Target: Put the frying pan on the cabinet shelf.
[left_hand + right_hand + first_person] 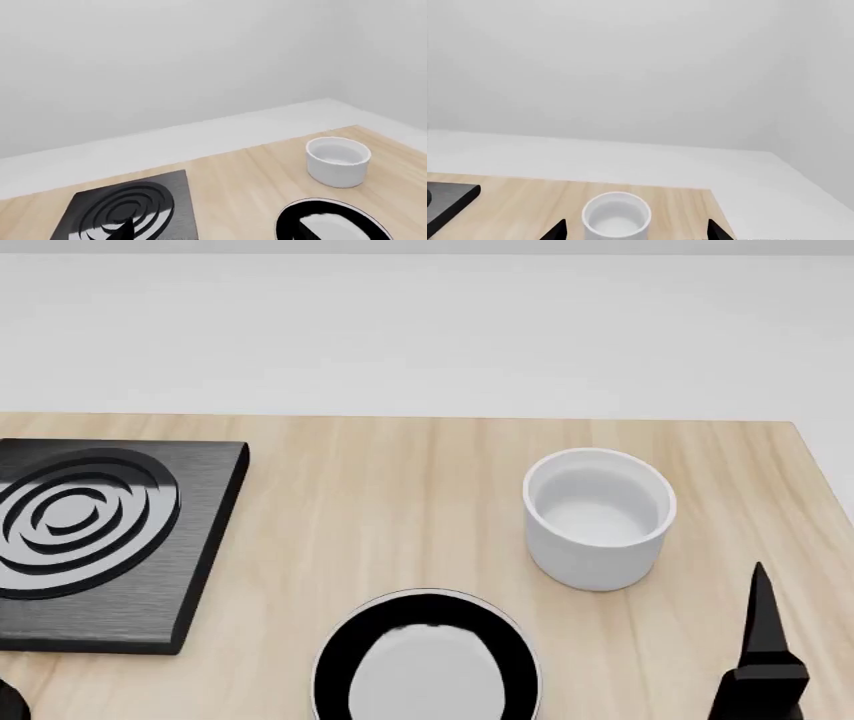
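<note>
Right claw (635, 230) spread, empty — frying pan (427, 660) lies apart, toward the left.

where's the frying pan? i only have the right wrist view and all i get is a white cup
observer: The head view shows the frying pan nearer the robot than the cup, and to the cup's left.
operator: are they touching
observer: No, they stand apart, with only tabletop between them.
operator: what's on the pan's other side
observer: A square black burner plate, further left, also not touching the pan.
</note>
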You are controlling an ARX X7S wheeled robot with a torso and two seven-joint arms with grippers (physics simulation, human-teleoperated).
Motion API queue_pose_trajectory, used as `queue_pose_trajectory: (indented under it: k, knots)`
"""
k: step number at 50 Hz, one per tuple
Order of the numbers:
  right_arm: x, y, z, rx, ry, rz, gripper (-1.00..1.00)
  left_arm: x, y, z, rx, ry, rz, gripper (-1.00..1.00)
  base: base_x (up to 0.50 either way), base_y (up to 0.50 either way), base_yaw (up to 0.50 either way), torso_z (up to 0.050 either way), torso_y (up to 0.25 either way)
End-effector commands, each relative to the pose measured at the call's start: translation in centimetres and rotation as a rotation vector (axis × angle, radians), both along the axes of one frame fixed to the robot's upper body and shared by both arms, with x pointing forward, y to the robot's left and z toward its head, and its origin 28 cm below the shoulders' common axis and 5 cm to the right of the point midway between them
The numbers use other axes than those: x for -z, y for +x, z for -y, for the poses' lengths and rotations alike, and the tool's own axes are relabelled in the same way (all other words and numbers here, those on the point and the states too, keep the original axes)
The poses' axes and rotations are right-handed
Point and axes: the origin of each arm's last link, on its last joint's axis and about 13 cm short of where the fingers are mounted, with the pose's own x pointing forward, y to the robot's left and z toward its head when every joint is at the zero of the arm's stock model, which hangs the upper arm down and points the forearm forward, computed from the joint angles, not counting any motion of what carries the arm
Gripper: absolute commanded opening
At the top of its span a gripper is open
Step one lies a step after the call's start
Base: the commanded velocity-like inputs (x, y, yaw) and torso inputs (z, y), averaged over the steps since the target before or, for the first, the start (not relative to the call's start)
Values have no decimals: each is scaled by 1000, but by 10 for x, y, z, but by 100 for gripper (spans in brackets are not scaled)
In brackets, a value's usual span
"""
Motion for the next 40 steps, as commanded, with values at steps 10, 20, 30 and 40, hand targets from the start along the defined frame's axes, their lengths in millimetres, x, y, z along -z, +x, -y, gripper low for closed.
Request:
queue_pose_trajectory:
  k: [10, 20, 30, 40]
  knots:
    - [2, -2, -1, -16, -15, -23, 100, -3, -8, 24, 190, 42, -110, 100, 0, 0, 0, 0, 0]
    - [3, -3, 0, -13, -14, -31, 100, 6, 6, 48, 247, 77, -144, 100, 1, 0, 0, 0, -175]
    - [1, -4, 2, -4, -22, -27, 100, 0, 8, 55, 281, 90, -144, 100, 0, 0, 0, 0, -250]
    - [3, -4, 2, -7, -27, -39, 100, -6, 10, 65, 329, 100, -135, 100, 0, 0, 0, 0, -250]
